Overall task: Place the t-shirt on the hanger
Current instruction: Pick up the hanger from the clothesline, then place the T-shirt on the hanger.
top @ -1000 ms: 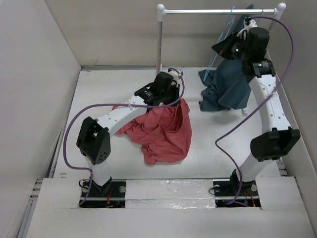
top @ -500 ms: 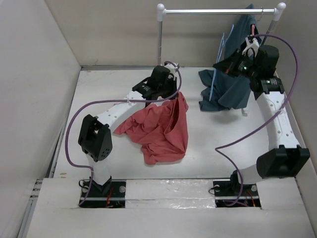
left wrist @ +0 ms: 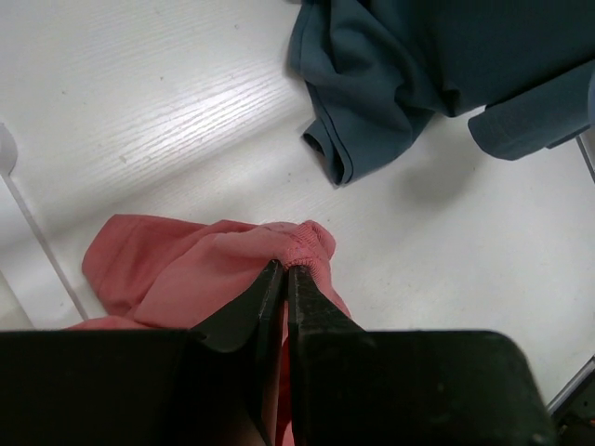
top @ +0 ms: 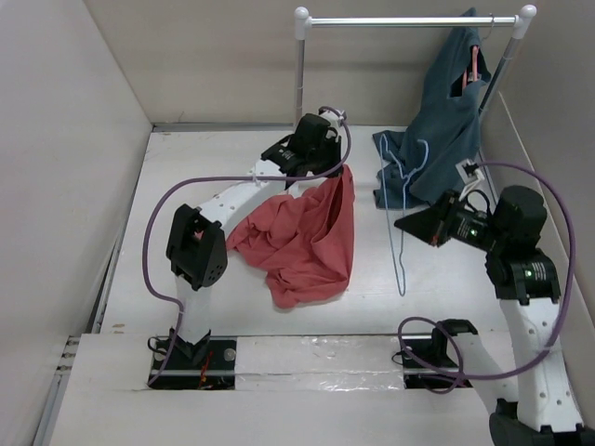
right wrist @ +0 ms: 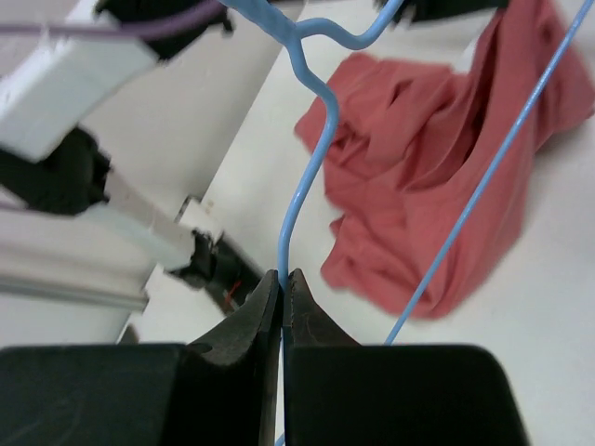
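The coral-red t-shirt (top: 302,242) hangs from my left gripper (top: 327,174) and trails onto the white table; in the left wrist view the gripper (left wrist: 284,269) is shut on its ribbed edge (left wrist: 302,243). My right gripper (top: 402,226) is shut on the pale-blue wire hanger (top: 402,218) and holds it above the table, right of the t-shirt. In the right wrist view the gripper (right wrist: 282,276) pinches the wire (right wrist: 307,177), with the t-shirt (right wrist: 428,177) beyond.
A dark teal garment (top: 442,121) hangs from the white rail (top: 409,20) at the back right and pools on the table; it also shows in the left wrist view (left wrist: 418,74). A pink hanger (top: 471,65) sits inside it. Walls close in left, right and behind.
My right arm has pulled the blue hanger off the rail and swung down and toward the near side. My left gripper has lifted the t-shirt's edge slightly farther back.
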Controlling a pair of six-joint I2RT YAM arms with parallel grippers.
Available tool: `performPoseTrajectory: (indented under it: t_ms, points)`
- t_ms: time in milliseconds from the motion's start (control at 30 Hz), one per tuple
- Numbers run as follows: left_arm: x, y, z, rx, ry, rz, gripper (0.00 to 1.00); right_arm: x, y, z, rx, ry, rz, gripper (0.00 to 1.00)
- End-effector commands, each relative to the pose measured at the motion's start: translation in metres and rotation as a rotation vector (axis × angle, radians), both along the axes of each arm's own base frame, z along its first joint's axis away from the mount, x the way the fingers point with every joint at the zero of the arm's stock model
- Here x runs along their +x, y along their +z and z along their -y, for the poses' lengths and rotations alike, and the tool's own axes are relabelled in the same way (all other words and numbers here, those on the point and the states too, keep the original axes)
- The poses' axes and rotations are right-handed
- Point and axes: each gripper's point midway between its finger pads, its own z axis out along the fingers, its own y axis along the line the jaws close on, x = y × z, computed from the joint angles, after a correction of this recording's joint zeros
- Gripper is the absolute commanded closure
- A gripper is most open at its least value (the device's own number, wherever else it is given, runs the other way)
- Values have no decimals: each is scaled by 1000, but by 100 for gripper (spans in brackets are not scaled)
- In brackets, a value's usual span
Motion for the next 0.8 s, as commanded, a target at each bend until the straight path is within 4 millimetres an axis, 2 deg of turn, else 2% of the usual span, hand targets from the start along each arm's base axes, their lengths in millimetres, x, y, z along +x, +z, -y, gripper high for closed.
performPoseTrajectory:
  t_ms: [0,100,167,333,467,567,733,767]
  points:
    - [13,41,2,-61,16,70,100,-43,-11,-9,6,121,-71,100]
    - [17,48,6,-76,15,77,100,-70,-17,-16,22,214,-115,100]
    - [18,55,8,-86,13,80,100,-80,-21,-18,35,224,-139,100]
    - [14,65,9,-121,11,80,100,-93,-22,-23,112,278,-171,100]
    - [6,74,5,-146,11,89,100,-84,-36,-23,122,249,-188,100]
    - [-2,75,2,-160,7,78,100,-78,-33,-27,149,268,-167,100]
    - [-15,80,-2,-188,-4,66,100,-57,-44,-34,151,253,-166,100]
    - [-19,80,-5,-190,-4,62,100,-51,-39,-38,167,263,-149,100]
